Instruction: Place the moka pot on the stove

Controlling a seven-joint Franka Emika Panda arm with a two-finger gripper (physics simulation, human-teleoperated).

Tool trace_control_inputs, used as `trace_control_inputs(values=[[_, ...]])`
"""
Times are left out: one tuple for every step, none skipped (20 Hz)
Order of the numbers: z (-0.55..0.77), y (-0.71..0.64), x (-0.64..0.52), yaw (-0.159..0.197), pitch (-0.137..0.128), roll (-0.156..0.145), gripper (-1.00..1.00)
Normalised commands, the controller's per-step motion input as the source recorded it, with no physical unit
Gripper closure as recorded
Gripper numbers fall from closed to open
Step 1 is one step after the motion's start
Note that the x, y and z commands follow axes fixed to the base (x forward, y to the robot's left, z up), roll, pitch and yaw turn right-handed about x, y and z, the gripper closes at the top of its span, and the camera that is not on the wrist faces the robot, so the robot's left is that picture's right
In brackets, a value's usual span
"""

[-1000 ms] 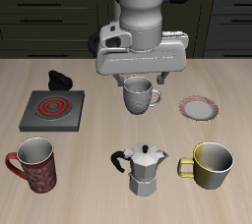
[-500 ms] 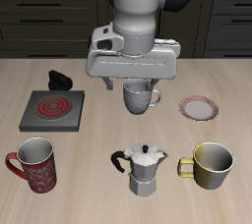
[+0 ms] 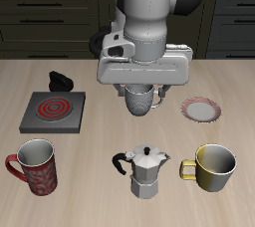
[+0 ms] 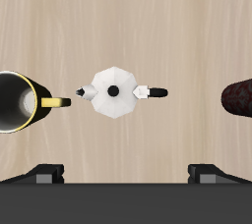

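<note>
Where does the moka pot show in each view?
Exterior view: the moka pot stands near the table's front edge, between the red mug and the yellow mug.
Wrist view: moka pot seen from above, central.
Shared landmark: the yellow mug, beside the pot's spout.

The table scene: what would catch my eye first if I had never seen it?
Probably the big white robot arm, its gripper hanging over the table's middle and partly hiding a grey mug. Next, the silver moka pot near the front edge, standing between a red mug and a yellow mug. The stove shows a bright red spiral.
</note>
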Motion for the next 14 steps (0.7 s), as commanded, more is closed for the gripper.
trace_control_inputs(values=[[0.00,0.40,0.07,-0.027,-0.052,0.156,-1.00],[0.00,0.00,0.00,0.000,0.000,0.000,-1.00],[0.07,0.42,0.13,-0.004,-0.026,0.090,-1.00],[0.03,0.09,0.13,0.052,-0.034,0.046,-1.00],[-0.02,-0.04,0.10,-0.006,0.038,0.004,-1.00],[0.09,-0.11,0.13,-0.085,-0.003,-0.044,-1.00],[0.00,0.03,0.11,0.034,-0.056,0.044,-1.00],[-0.01,-0.08,0.17,-0.022,0.020,0.003,-1.00],[-0.03,-0.14,0.15,-0.006,0.001,-0.079,-1.00],[-0.14,0.03,0.02,0.007,-0.020,0.007,-1.00],[-0.24,-0.07,0.15,0.001,0.045,-0.023,-1.00],[-0.16,-0.01,0.04,-0.005,0.009,-0.014,-1.00],[-0.26,-0.01,0.07,0.007,-0.001,-0.010,-1.00],[-0.25,0.01,0.04,-0.028,0.016,0.018,-1.00]])
